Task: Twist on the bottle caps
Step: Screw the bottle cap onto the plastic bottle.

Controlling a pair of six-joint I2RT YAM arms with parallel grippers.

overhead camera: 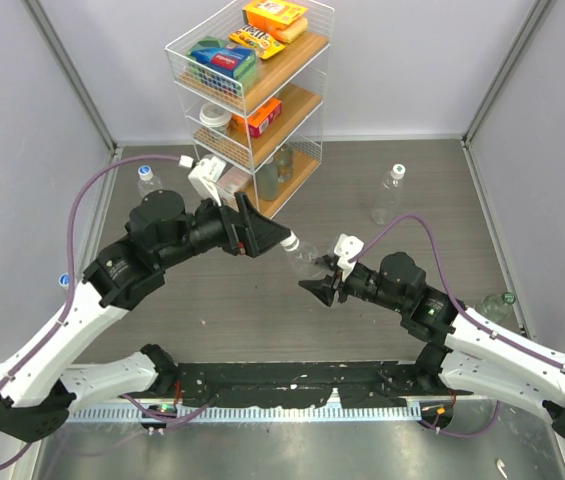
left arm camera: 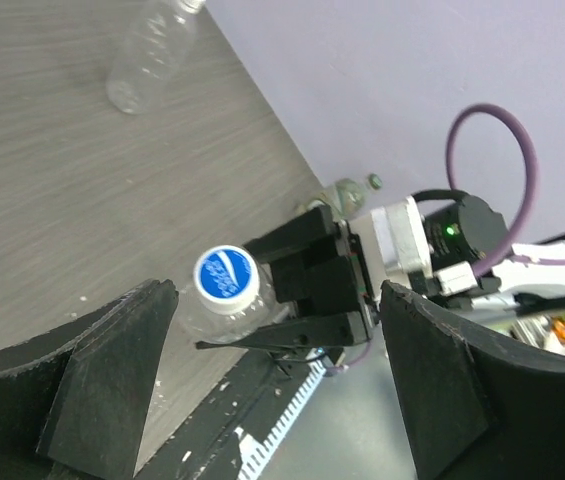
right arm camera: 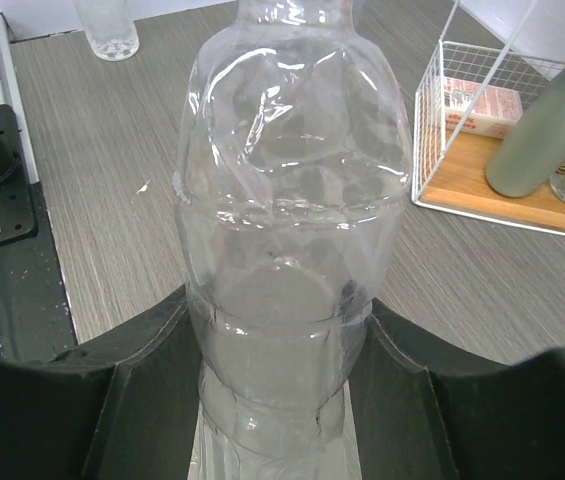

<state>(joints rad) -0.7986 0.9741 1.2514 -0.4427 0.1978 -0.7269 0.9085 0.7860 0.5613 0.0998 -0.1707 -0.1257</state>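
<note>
To the far left of the white wire rack with wooden shelves [overhead camera: 252, 95], at the edge of the grey wood-grain table [overhead camera: 212, 310], a blue-capped bottle stands, mostly hidden by the left arm. Just left of the rack's foot stands a clear plastic bottle with a blue cap [overhead camera: 149, 181]. In front of the rack, the black left gripper [overhead camera: 267, 235] [left arm camera: 274, 300] hangs with its two fingers [left arm camera: 112, 360] spread wide apart, holding nothing. It points at the capped end of a clear, ribbed plastic bottle [overhead camera: 309, 264] [left arm camera: 217, 315] [right arm camera: 292, 230] that is held off the table, in front of the rack and slightly to its right. On that bottle's neck sits a white screw cap with a blue top [overhead camera: 290, 240] [left arm camera: 227, 277]. It lies in the gap between the left fingers and touches neither, and how far it is threaded on cannot be told. The black right gripper [overhead camera: 322, 283] [left arm camera: 307, 290] [right arm camera: 280, 310], on the side of the bottle away from the rack, is clamped on its lower body with one finger pressed against each side, the neck pointing toward the left gripper. To the right of the rack, a second clear bottle with a white cap [overhead camera: 388, 197] [left arm camera: 152, 55] stands upright on the table. Further right of the rack, near the right wall, rests a third clear bottle [overhead camera: 497, 304]; its cap looks greenish, and I cannot tell whether it is upright.
</note>
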